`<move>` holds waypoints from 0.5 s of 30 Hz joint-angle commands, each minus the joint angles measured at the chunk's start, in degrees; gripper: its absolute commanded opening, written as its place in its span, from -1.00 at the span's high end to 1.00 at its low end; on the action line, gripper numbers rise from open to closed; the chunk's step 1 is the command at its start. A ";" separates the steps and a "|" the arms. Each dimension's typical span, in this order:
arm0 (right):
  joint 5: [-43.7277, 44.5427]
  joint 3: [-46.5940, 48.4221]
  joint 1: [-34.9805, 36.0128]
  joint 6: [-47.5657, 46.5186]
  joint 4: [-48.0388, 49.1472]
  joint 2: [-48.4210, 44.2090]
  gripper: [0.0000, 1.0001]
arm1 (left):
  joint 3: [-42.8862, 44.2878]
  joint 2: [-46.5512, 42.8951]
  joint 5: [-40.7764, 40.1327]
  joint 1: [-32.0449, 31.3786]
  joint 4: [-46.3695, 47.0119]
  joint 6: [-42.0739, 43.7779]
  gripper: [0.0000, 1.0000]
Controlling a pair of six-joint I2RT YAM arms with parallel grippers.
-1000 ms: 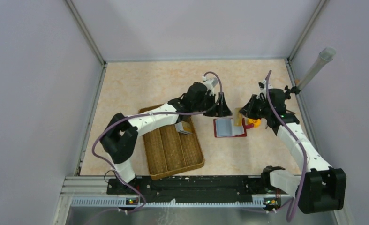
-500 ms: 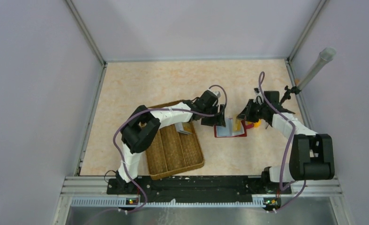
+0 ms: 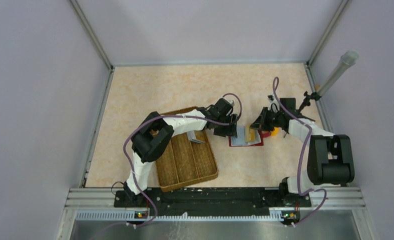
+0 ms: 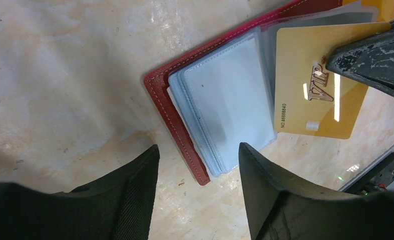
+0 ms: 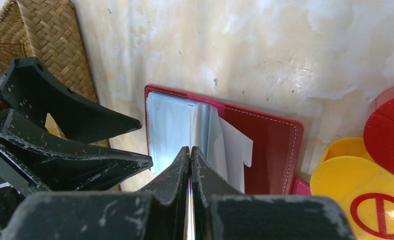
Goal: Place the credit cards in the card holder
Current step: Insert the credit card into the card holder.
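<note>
The card holder [image 3: 241,139] is a dark red wallet lying open on the table, pale blue sleeves up; it also shows in the left wrist view [image 4: 220,105] and the right wrist view [image 5: 270,145]. My right gripper [image 3: 259,125] is shut on a gold credit card [image 4: 315,95] marked VIP, held tilted over the wallet's sleeves. In the right wrist view the card is an edge-on sliver between the shut jaws [image 5: 190,149]. My left gripper [image 4: 199,150] is open and empty, low at the wallet's left edge [image 3: 226,131]. A grey card [image 3: 195,137] lies in the woven tray.
A brown woven divided tray [image 3: 184,155] sits left of the wallet, under the left arm. A round yellow-and-red object [image 5: 375,180] lies right of the wallet, close to the right gripper. Grey walls close in the table on three sides.
Both grippers have come down and closer to the wallet. The right one has brought the gold card over the sleeves; the left one now sits at the wallet's left edge.
</note>
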 commanded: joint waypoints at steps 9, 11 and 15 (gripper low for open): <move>-1.48 -0.75 -2.01 -1.81 2.92 3.53 1.00 | 0.63 1.54 0.12 -0.16 0.34 0.10 -0.10; -2.48 -1.18 -1.98 -1.10 3.68 3.77 1.00 | 0.41 1.63 0.27 -0.14 0.49 -0.04 -0.06; -3.45 -1.60 -2.19 0.33 4.42 3.44 1.00 | 0.36 1.93 0.01 -0.19 0.45 -0.01 0.01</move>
